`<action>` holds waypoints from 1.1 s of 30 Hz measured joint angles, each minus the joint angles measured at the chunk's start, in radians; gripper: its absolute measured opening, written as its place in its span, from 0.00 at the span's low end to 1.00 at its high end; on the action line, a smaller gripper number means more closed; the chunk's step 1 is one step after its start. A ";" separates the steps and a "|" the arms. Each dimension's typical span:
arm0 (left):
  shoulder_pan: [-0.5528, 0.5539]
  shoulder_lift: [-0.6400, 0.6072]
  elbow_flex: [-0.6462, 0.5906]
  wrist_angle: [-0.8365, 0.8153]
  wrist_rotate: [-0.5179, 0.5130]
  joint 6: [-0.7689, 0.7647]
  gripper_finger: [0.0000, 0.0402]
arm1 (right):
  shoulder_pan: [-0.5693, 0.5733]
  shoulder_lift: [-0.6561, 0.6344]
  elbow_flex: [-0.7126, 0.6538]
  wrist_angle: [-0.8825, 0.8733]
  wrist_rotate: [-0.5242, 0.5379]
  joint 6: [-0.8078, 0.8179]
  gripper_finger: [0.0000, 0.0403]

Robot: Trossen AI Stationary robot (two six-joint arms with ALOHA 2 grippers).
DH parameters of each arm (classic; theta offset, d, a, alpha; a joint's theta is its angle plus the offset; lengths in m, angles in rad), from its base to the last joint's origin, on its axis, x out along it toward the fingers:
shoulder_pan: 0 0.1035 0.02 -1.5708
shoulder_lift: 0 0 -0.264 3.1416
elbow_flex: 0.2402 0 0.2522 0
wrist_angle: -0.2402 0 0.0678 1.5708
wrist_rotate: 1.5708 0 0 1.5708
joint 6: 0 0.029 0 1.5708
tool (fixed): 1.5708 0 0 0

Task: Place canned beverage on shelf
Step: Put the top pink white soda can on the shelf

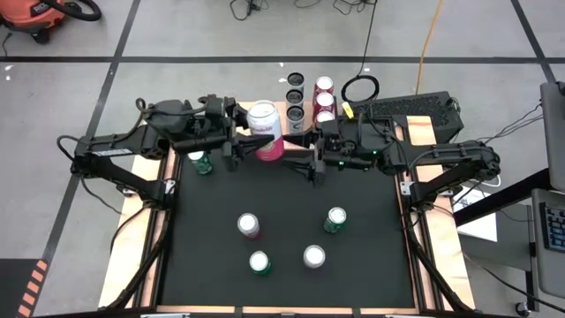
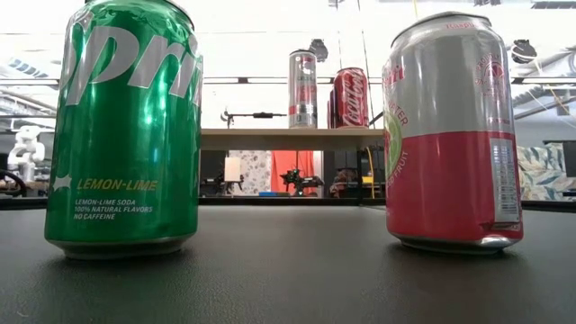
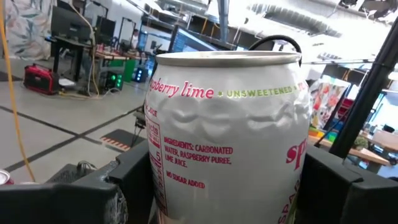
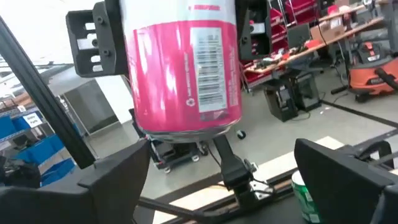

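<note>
pink-and-white can held aloft by the left arm, shelf just behind

from above, the left gripper (image 1: 245,141) has its jaws closed around the sides of a pink-and-white can (image 1: 266,130), lifted over the far edge of the black surface (image 1: 282,203). the right gripper (image 1: 311,162) sits just beside it, jaws spread and holding nothing. the shelf (image 1: 296,132) lies just past the can, with six cans already on it in two rows. four more cans stand nearer on the surface, and a green one sits under the left arm.

at table height, neither arm shows; the shelf (image 2: 288,138) is far back, between two close cans.

in the left wrist view the can (image 3: 227,134) fills the gap between the jaws, its thin wall dimpled near the top. it looks light, stiff but easily dented, and smooth enough to slip, so a mid-body grip seems safest.

the right wrist view shows the can (image 4: 183,68) hanging clear ahead of its own open jaws.
</note>
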 joint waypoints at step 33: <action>-0.002 0.133 0.001 0.119 -0.033 0.008 0.72 | -0.008 0.000 0.000 0.031 0.016 -0.050 0.86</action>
